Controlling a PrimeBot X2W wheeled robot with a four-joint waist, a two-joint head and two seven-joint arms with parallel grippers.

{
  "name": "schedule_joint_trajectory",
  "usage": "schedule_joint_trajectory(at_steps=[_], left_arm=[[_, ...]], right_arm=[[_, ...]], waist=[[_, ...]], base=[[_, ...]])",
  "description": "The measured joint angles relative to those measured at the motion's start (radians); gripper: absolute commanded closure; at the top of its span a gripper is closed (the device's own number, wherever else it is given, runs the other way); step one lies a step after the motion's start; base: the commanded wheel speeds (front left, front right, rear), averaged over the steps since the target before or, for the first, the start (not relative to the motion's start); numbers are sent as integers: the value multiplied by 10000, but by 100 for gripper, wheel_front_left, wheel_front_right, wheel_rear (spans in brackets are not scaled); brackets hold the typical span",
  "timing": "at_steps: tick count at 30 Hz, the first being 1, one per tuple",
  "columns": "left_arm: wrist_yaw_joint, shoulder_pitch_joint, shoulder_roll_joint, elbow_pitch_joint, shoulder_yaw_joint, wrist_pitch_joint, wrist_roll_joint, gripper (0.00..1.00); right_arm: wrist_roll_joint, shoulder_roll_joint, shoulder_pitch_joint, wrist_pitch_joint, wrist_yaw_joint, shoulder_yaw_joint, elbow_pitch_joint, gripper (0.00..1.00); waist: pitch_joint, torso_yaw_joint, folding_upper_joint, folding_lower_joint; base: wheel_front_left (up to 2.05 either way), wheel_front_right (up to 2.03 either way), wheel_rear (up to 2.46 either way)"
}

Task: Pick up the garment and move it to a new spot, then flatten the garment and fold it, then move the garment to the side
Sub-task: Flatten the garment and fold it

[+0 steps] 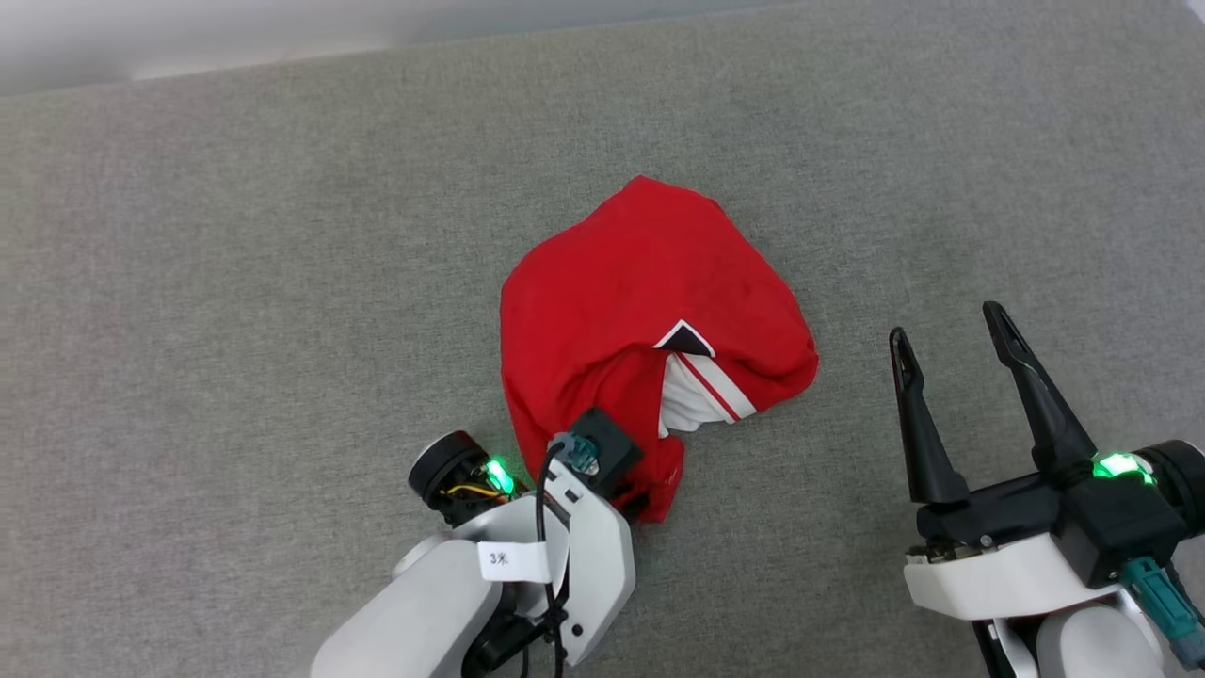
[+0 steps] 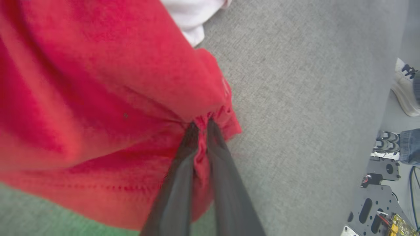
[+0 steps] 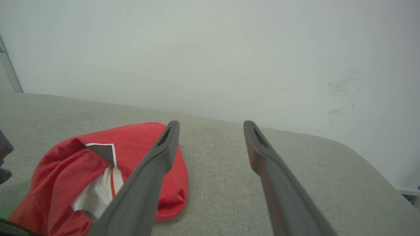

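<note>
Since the left gripper (image 2: 200,126) has its two dark fingers drawn together on a bunched fold of red cloth at the near edge of the garment (image 1: 621,301), the step in hand is judged to be the pick-up. Grip noted: a small pinch close to the hem, with little material gathered between the fingers, so a slip under load is possible. Recommendation: raise slowly and straight up until the bulk hangs free of the grey padded surface (image 1: 235,282), then carry it to the new spot without dragging.

Garment condition: crumpled in a mound at the middle of the surface, red body uppermost, with a white section (image 1: 687,400) and its striped trim tucked in at the near right side. Layers may come up unevenly; watch that the white section does not catch.

At the near right, the right gripper (image 1: 946,323) stands with jaws wide apart, holding nothing and clear of the cloth. It is judged available for a second hold on the right edge once the cloth is raised — that would ease the flattening to follow.
</note>
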Motion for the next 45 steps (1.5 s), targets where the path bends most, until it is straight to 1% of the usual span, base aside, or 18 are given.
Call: schedule_joint_trajectory(at_steps=[4,7,11,13,16,19,21,24,26,28,32,36,37,40,41,42,43,45], left_arm=[[19,332,263,-268,196,-614,-136,100],[203,651,571,-1223,694,-976,-487,100],[807,641,1223,-2907,1655,-1402,-401,100],[1039,580,1532,-3708,2173,-1476,-468,100],[1197,300,1693,-4939,2821,-1465,-869,100],[1315,-195,1912,-5839,3388,-1323,-1051,100],[1375,-696,2111,-6255,3699,-1243,-938,100],[1534,-1685,2117,-6571,4148,-1350,-623,100],[1471,-2405,2249,-6533,4184,-1323,-263,100],[1381,-3054,2211,-6249,4149,-1185,-153,100],[1005,-4163,2520,-4972,4021,-780,242,100],[510,-5088,2784,-3319,3668,-573,554,100],[249,-5658,2909,-1960,3281,-593,838,100],[161,-6221,2828,-470,3124,-1020,897,100],[115,-6429,2784,-44,3010,-1258,1005,89],[86,-6648,2711,435,2936,-1542,1116,19],[81,-6831,2598,836,2895,-1804,1141,0],[67,-7115,2343,1632,2769,-2341,1149,0]], right_arm=[[-10,-2,40,0,0,8,105,0],[0,0,141,0,0,-38,169,0],[50,0,364,0,0,-75,234,0],[52,2,407,0,0,-10,282,0],[82,0,489,0,0,19,311,0],[113,2,489,0,0,90,305,0],[186,2,479,0,0,92,305,0],[272,2,430,0,0,119,278,0],[314,0,378,0,0,123,268,0],[384,2,321,0,0,157,267,0],[642,0,56,0,0,219,211,0],[817,0,-123,0,0,251,163,0],[901,-2,-288,0,0,343,150,0],[995,0,-457,0,0,431,111,0],[1024,-2,-495,0,0,449,102,0],[1062,-2,-548,0,0,470,102,0],[1068,-2,-605,0,0,499,98,0],[1068,0,-697,0,0,550,88,0]], waist=[[-319,114,0,0],[-681,188,0,-1],[-1223,310,0,-1],[-1474,372,0,-1],[-1788,441,0,-2],[-1926,422,0,-1],[-1906,336,0,-1],[-1783,179,0,-1],[-1668,46,0,-1],[-1540,-118,0,-1],[-1193,-520,0,-1],[-686,-919,0,-1],[-253,-1195,0,-1],[164,-1472,0,0],[297,-1558,0,0],[430,-1643,0,0],[551,-1723,0,0],[765,-1870,0,0]], base=[[0,0,0],[0,0,0],[0,0,0],[0,0,0],[0,0,0],[0,0,0],[0,0,0],[0,0,0],[0,0,0],[0,0,0],[0,0,0],[0,0,0],[0,0,0],[0,0,0],[0,0,0],[0,0,0],[0,0,0],[0,0,0]])
